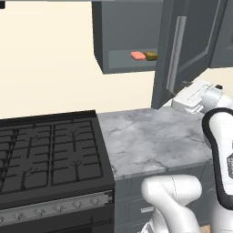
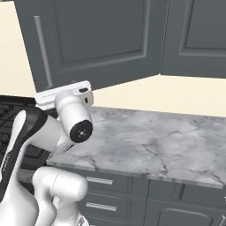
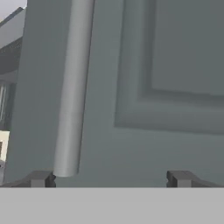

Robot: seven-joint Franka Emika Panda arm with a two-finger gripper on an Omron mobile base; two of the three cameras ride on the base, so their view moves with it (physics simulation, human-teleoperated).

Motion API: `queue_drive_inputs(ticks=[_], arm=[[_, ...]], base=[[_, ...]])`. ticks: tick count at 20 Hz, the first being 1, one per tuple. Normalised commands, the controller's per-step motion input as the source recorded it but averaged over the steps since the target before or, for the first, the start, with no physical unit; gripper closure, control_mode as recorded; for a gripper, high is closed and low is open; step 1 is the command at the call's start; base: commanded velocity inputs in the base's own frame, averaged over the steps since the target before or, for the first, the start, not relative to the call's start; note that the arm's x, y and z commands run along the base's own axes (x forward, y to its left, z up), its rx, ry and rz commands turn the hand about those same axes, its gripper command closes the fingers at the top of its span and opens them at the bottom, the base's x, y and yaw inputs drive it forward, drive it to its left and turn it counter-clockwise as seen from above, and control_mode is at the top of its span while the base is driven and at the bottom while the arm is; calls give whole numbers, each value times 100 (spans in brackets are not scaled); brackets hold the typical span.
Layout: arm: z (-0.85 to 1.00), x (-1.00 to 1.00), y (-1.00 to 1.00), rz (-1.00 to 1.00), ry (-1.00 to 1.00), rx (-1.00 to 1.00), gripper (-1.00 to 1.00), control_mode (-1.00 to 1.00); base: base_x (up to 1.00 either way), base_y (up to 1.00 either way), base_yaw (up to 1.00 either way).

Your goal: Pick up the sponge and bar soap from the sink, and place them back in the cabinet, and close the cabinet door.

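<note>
Fingers [image 3: 109,179] spread wide face the open cabinet door [image 3: 166,87] beside its handle [image 3: 72,92], stove [image 1: 45,154] left.

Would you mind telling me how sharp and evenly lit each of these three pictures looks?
Left base view: flat even light, no glare; bar soap and sponge sit small but distinct in the cabinet. Right base view: crisp, soft shading on the cabinet door. Hand view: close and soft-edged, the handle blurred, no hard shadows.
</note>
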Motion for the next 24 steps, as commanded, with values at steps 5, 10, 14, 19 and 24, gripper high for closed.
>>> queue_drive_inputs(ticks=[5,10,14,19,24], arm=[[0,53,0,-15,0,0,-100,-100],[0,60,0,-14,-1,0,-100,-100],[0,62,0,-12,0,0,-100,-100],[0,61,0,-11,0,0,-100,-100],[0,50,0,-10,0,0,-100,-100]], base=[[0,0,0],[0,0,0],[0,0,0],[0,0,0],[0,0,0]])
